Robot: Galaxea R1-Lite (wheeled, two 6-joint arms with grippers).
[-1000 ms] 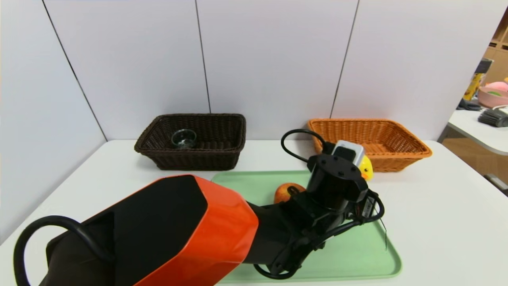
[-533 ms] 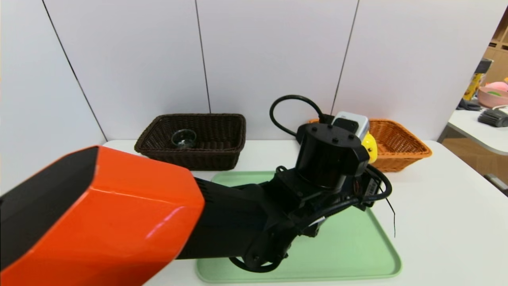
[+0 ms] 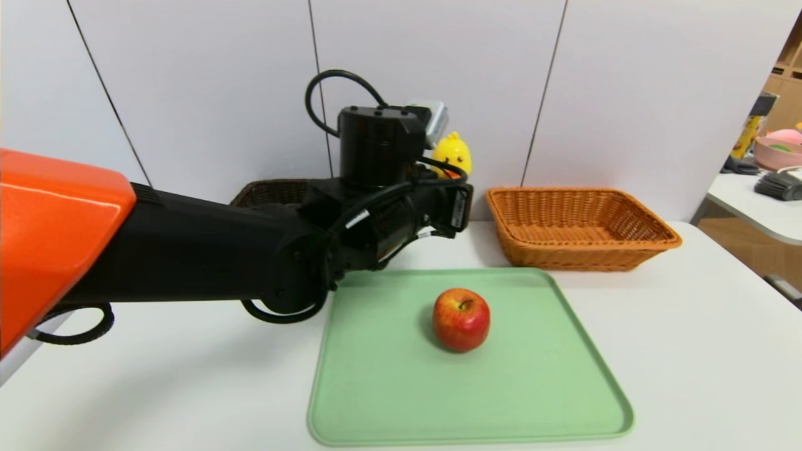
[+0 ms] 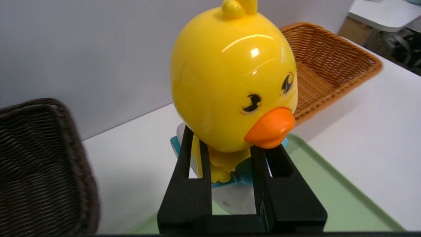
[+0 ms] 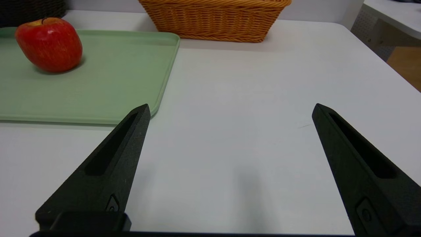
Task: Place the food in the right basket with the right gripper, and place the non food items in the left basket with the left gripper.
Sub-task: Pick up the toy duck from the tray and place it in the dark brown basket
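Near the far wall, left gripper [image 4: 227,144]: pinching the duck toy [image 4: 233,82] just below its head
Right gripper [image 5: 232,107]: spreading wide over the table [image 5: 236,82]
Apple [image 3: 461,319]: resting on the green tray [image 3: 532,388]

We have an apple [image 3: 461,319] on a tray [image 3: 470,394], on a table [image 3: 689,351]. Behind the tray, one basket [image 3: 583,250] stands to the right of our left hand [image 4: 227,144]; another basket [image 4: 39,171] lies to that hand's left. The hand holds a toy duck [image 4: 233,79] between them.
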